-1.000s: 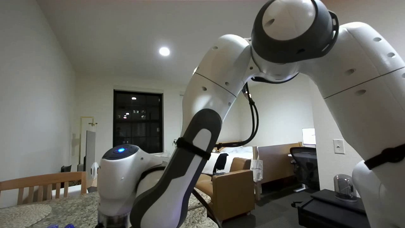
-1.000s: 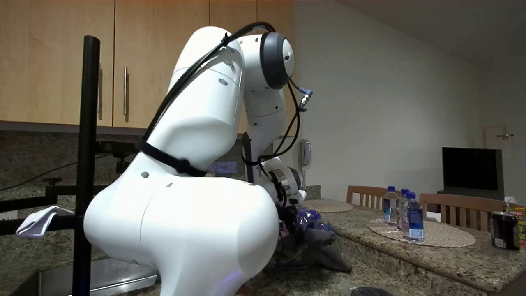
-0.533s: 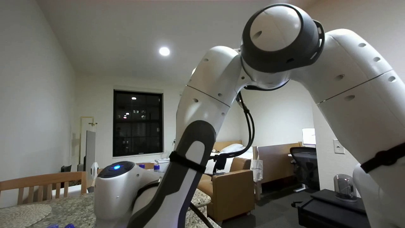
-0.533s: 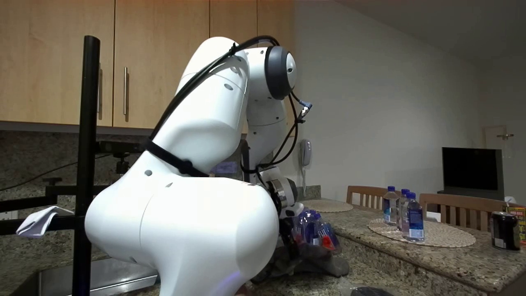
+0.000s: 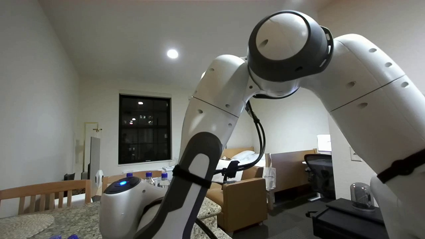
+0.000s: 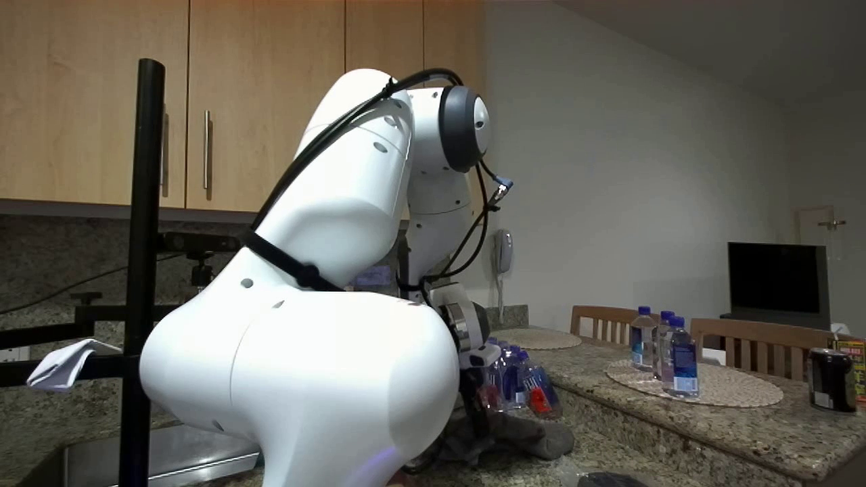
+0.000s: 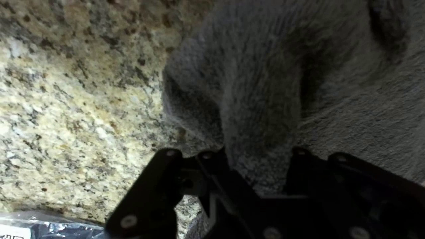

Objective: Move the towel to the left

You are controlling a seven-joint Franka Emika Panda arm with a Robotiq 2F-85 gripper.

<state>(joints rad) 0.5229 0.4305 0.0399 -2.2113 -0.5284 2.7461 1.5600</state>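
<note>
The towel is dark grey and bunched. In the wrist view the towel [image 7: 358, 109] covers the upper right of the counter, with a thick fold running down between the fingers. In an exterior view the towel [image 6: 538, 438] lies low on the speckled granite counter [image 6: 514, 470], partly hidden behind the arm. My gripper [image 7: 260, 161] is part-closed around the fold, and both fingers touch its sides. In an exterior view the gripper [image 6: 475, 399] points down into the towel. It is out of frame in an exterior view that shows only the arm [image 5: 196, 159].
Several blue-capped bottles [image 6: 517, 379] stand just behind the towel. A raised counter ledge bears more bottles [image 6: 683, 358] on a woven mat [image 6: 737, 389] and a black can [image 6: 831, 379]. A clear plastic packet [image 7: 49, 229] lies at the wrist view's lower left. A black pole [image 6: 142, 237] stands beside the arm.
The arm has moved down, and the towel has dropped with the gripper a little lower on the counter. More of the bottles behind it shows now.
</note>
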